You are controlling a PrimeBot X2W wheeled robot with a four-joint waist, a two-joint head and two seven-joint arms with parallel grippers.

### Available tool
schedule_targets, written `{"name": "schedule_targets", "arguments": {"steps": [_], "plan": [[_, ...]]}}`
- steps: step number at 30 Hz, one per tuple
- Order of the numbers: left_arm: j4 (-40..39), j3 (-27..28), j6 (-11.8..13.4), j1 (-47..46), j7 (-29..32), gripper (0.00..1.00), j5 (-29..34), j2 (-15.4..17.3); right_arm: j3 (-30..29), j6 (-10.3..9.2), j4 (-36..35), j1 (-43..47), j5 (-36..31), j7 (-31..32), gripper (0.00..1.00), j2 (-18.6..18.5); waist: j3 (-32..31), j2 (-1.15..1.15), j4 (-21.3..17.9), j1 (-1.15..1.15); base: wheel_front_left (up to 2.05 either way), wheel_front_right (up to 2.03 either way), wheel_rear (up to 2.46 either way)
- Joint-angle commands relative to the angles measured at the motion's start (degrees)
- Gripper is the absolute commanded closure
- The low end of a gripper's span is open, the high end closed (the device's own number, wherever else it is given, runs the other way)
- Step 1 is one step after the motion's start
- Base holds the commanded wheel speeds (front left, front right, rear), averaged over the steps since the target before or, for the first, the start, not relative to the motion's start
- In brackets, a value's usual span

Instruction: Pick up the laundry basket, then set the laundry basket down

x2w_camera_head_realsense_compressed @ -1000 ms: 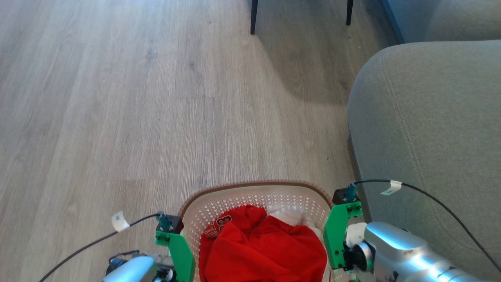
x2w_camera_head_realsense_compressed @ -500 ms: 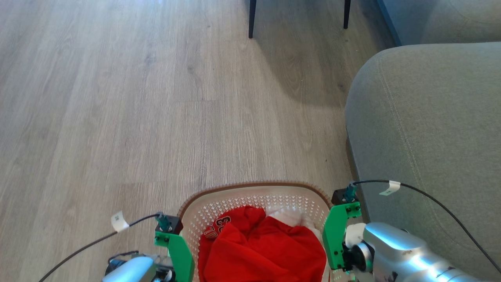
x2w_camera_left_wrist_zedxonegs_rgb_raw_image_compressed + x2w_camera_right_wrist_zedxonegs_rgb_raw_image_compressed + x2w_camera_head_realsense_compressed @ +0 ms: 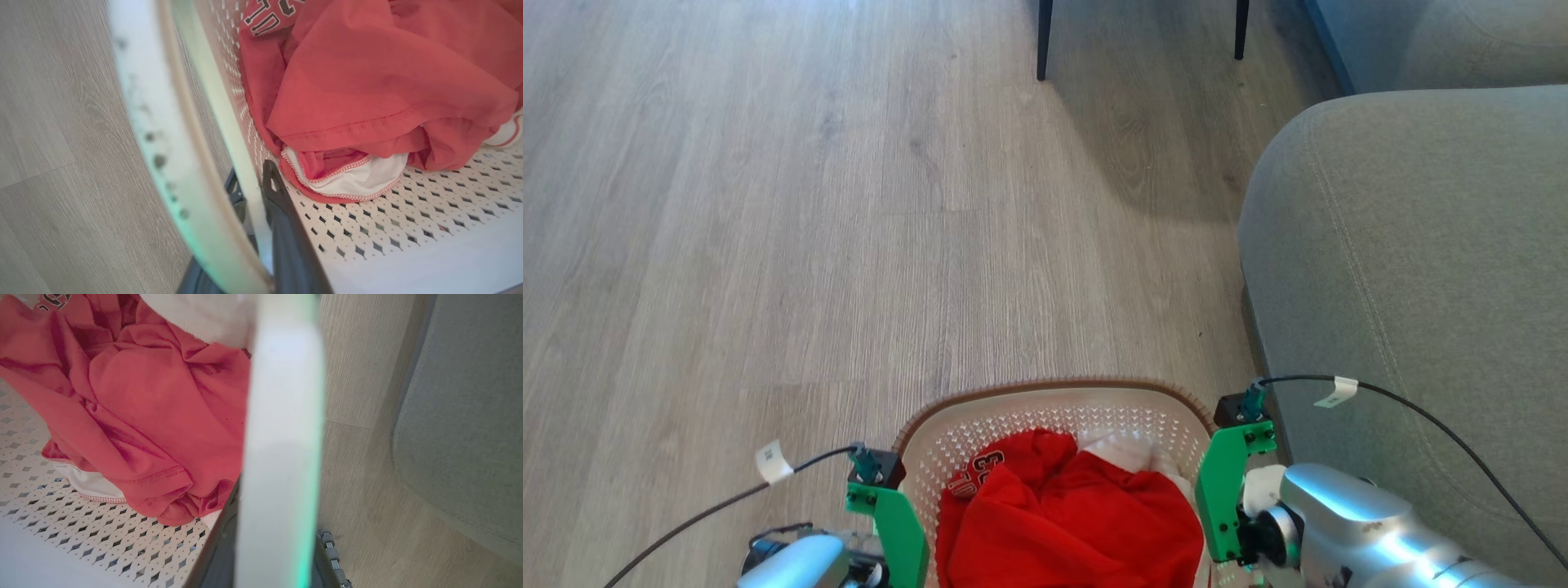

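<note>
Laundry basket (image 3: 1054,383) upright, mouth up, long axis unclear, left gripper (image 3: 252,179), right gripper (image 3: 277,522) pinching its walls

The left forearm (image 3: 796,563) and the right forearm (image 3: 1356,523) reach forward, low and apart. The left gripper (image 3: 251,179) straddles one side wall of the laundry basket (image 3: 367,228), one dark finger inside and one outside, clamped on it. The right gripper (image 3: 278,543) clamps the opposite side likewise.
</note>
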Motion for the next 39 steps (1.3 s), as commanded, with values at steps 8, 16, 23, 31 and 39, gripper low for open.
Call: {"name": "schedule_targets", "arguments": {"steps": [8, 16, 23, 31, 39], "plan": [[-1.0, 0.1, -0.4, -2.8, -0.1, 1.0, 1.2, 0.4, 1.1, 1.45, -3.0, -0.4, -1.0, -0.3, 1.0, 2.0, 0.0, 0.0, 0.0, 0.0, 0.0, 0.0, 0.0], [-1.1, 0.1, -0.4, -2.6, 0.0, 1.0, 1.2, 0.3, 1.1, 1.45, -3.0, -0.4, -1.0, -0.4, 1.0, 2.1, -0.2, 0.0, 0.0, 0.0, 0.0, 0.0, 0.0], [-1.0, 0.1, -0.4, -2.7, -0.1, 1.0, 1.1, 0.4, 1.1, 1.45, -3.0, -0.5, -1.0, -0.4, 1.0, 2.0, -0.2, 0.0, -0.2, 0.0, 0.0, 0.0, 0.0], [-1.2, 0.1, -0.4, -2.7, -0.1, 1.0, 0.8, 0.3, 1.1, 1.45, -3.0, -0.3, -1.0, -0.5, 1.0, 1.9, -0.1, 0.0, 0.0, 0.0, 0.0, 0.0, 0.0], [-1.0, 0.1, -0.4, -2.6, -0.4, 1.0, 1.1, 0.4, 1.1, 1.45, -3.0, -0.4, -1.0, -0.7, 1.0, 1.8, 0.3, 0.0, 0.0, 0.0, 0.0, 0.0, 0.0]]}}
